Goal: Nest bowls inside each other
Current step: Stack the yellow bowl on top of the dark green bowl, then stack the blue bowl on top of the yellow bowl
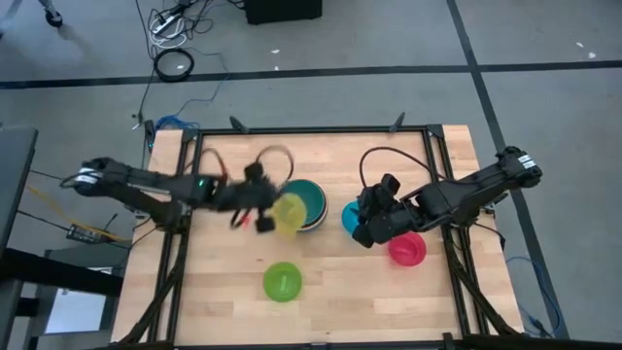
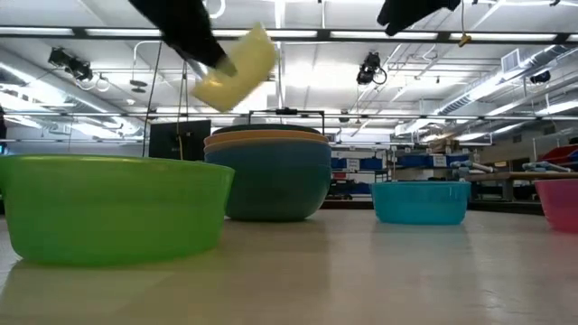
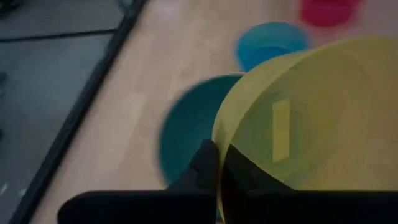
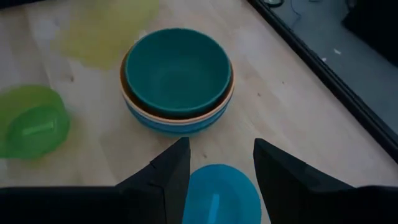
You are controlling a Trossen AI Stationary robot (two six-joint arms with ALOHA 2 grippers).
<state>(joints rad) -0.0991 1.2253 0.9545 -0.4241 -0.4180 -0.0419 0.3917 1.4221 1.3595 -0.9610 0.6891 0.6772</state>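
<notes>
left pincer (image 1: 260, 220) clamps the rim of a smooth translucent yellow bowl (image 1: 289, 213), airborne at 9 o'clock of the teal stack (image 1: 309, 200). right pincer (image 4: 216, 163) gapes above the round cyan bowl (image 4: 221, 194) on the wooden desk (image 1: 330, 301).

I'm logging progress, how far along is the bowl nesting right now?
Done: a nested stack, teal on top. In hand: the left gripper holds the yellow bowl above it. Left: the lime green, cyan and pink-red bowls; the right gripper is open over the cyan.
</notes>
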